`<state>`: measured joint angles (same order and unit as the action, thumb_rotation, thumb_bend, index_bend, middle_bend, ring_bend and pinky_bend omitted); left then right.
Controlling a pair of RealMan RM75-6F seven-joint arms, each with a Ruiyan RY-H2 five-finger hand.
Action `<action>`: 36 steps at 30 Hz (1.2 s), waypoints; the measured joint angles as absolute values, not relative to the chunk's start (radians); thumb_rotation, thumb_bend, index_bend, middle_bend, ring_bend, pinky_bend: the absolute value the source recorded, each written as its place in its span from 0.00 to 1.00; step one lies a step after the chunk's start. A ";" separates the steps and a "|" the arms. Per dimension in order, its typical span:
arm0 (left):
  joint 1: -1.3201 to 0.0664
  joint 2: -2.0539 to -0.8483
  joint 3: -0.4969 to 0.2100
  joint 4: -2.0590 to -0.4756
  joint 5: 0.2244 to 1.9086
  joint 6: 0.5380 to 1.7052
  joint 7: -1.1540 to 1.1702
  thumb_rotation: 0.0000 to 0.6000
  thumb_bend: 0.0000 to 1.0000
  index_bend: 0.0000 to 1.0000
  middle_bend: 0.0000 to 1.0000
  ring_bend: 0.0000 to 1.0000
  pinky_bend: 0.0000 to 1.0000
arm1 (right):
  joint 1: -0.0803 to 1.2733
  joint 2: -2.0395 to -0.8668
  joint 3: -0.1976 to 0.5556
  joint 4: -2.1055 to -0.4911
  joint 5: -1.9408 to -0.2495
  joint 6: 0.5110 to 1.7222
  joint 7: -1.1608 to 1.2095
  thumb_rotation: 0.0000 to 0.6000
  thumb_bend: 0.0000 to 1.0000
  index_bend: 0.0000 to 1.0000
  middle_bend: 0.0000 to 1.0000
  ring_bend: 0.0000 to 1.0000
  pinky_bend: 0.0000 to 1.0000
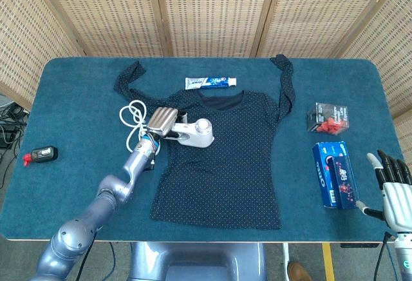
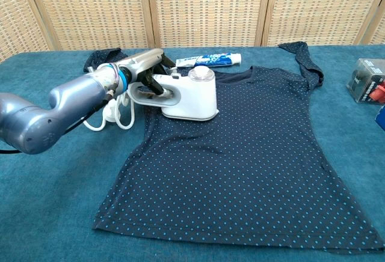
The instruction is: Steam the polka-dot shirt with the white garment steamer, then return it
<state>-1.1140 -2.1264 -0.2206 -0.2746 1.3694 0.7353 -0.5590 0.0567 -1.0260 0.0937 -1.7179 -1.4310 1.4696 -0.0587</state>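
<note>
Two hands show in our cameras. Nearest us, at the table's near right corner, our right hand (image 1: 391, 187) hangs released, fingers apart and holding nothing; just to its left lies a blue rectangular biscuit box (image 1: 337, 174), and beyond that a small clear box with red contents (image 1: 329, 117). Our left hand (image 1: 162, 122) grasps the handle of the white plastic garment steamer (image 2: 191, 95), whose base rests on the upper left chest of the dark navy polka-dot shirt (image 1: 222, 158) spread flat on the blue cloth-covered table (image 1: 71, 120). Just left of this hand the steamer's white cord (image 1: 132, 121) loops on the cloth. Well to its left sits a small black device with a red end (image 1: 40, 155). Beyond the hand, just past the shirt's collar, lies a white and blue toothpaste tube (image 1: 210, 82).
</note>
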 measured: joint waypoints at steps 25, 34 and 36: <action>-1.120 -2.178 -0.143 -0.278 1.441 0.768 -0.612 1.00 0.61 0.96 0.80 0.73 0.88 | 0.054 -1.017 0.087 -1.726 -1.446 1.476 -0.043 1.00 0.00 0.06 0.00 0.00 0.00; -1.102 -2.147 -0.104 -0.349 1.479 0.800 -0.635 1.00 0.61 0.96 0.80 0.73 0.88 | 0.054 -1.016 0.085 -1.729 -1.450 1.477 -0.042 1.00 0.00 0.07 0.00 0.00 0.00; -1.099 -2.139 -0.102 -0.364 1.483 0.807 -0.642 1.00 0.61 0.96 0.80 0.73 0.88 | 0.054 -1.015 0.084 -1.730 -1.452 1.479 -0.041 1.00 0.00 0.07 0.00 0.00 0.00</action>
<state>-1.0985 -2.1391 -0.1017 -0.3640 1.4828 0.8073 -0.6418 0.0537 -1.0152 0.0844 -1.7295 -1.4519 1.4788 -0.0414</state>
